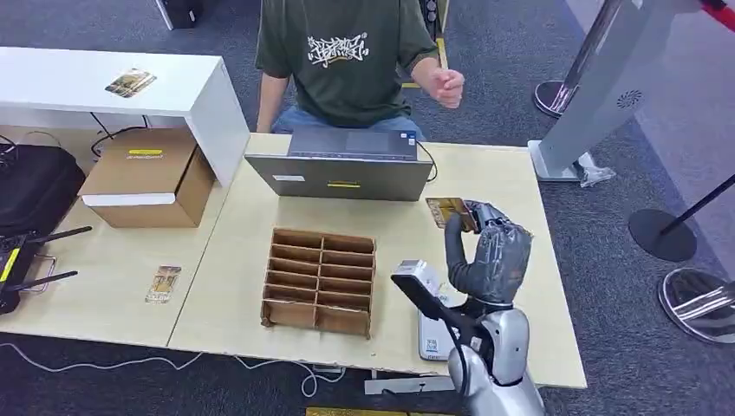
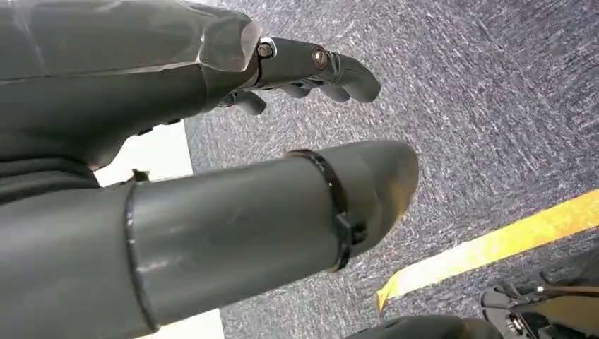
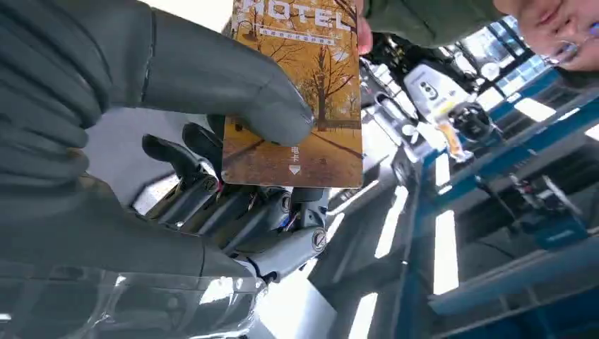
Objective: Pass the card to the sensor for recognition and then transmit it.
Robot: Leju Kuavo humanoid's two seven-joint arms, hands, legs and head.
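Note:
My right hand is raised above the right side of the table and pinches a golden hotel card between thumb and fingers. The right wrist view shows the card close up, printed with autumn trees, under my thumb. A white card sensor lies on the table below my right forearm, partly hidden by it. A person in a green shirt sits behind the table with one hand raised. My left hand hangs over grey carpet, fingers apart, holding nothing.
A laptop stands at the table's far edge. A cardboard divider box sits mid-table. Another card lies on the left table near a brown carton. A grey gate post and stanchion bases stand to the right.

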